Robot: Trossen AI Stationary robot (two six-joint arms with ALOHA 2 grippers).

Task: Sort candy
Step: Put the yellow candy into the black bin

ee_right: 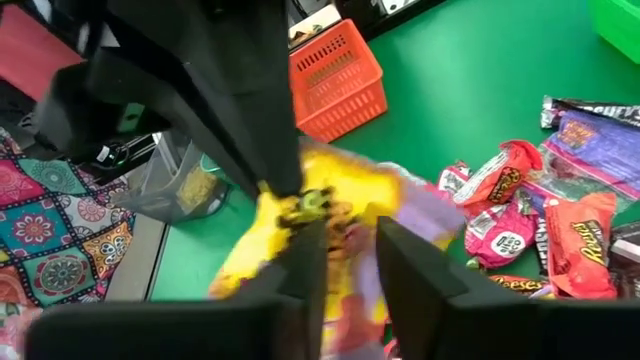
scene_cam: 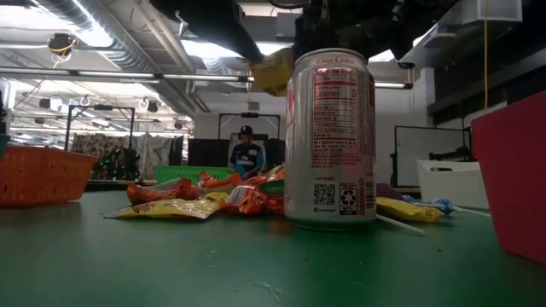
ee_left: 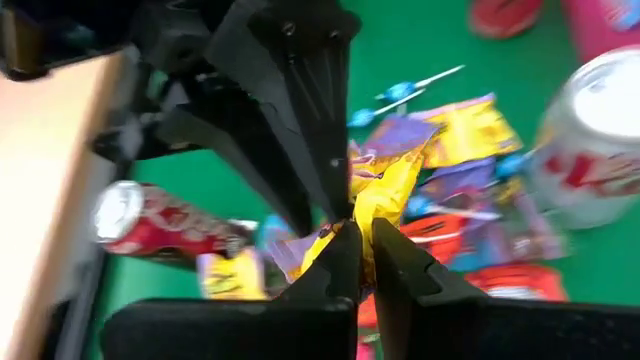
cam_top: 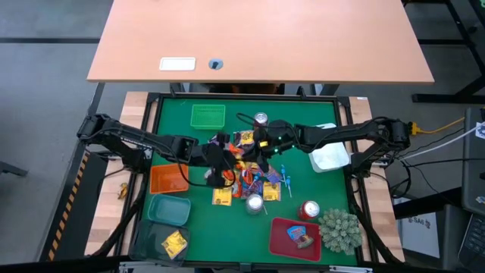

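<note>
Over the candy pile (cam_top: pixel 254 178) in the middle of the green table, my two grippers meet tip to tip. My left gripper (cam_top: pixel 229 161) (ee_left: pixel 367 240) is shut on a crumpled yellow packet (ee_left: pixel 385 195) (ee_right: pixel 340 210) with some purple on it. In the low view this packet (scene_cam: pixel 273 72) hangs high behind a drink can (scene_cam: pixel 331 136). My right gripper (cam_top: pixel 254 155) (ee_right: pixel 352 235) stands open, a finger on either side of the same packet. Many orange-red, purple, blue and yellow sweets lie loose on the table below. My left gripper pinches one end of the yellow packet (ee_left: pixel 362 222) between its two fingers, slanting down from the table's left. The packet is lifted clear of the pile and stands out beyond the fingertips. My right gripper's fingers (ee_right: pixel 305 260) flank the packet's other end; whether they touch it I cannot tell.
Bins ring the pile: green (cam_top: pixel 207 116), orange (cam_top: pixel 168 180), teal (cam_top: pixel 168 208), a dark one with yellow candy (cam_top: pixel 173 241), red (cam_top: pixel 294 235), white (cam_top: pixel 330 158). Three cans (cam_top: pixel 261 119) (cam_top: pixel 255 203) (cam_top: pixel 309 211) and a spiky plant (cam_top: pixel 339 230) stand nearby.
</note>
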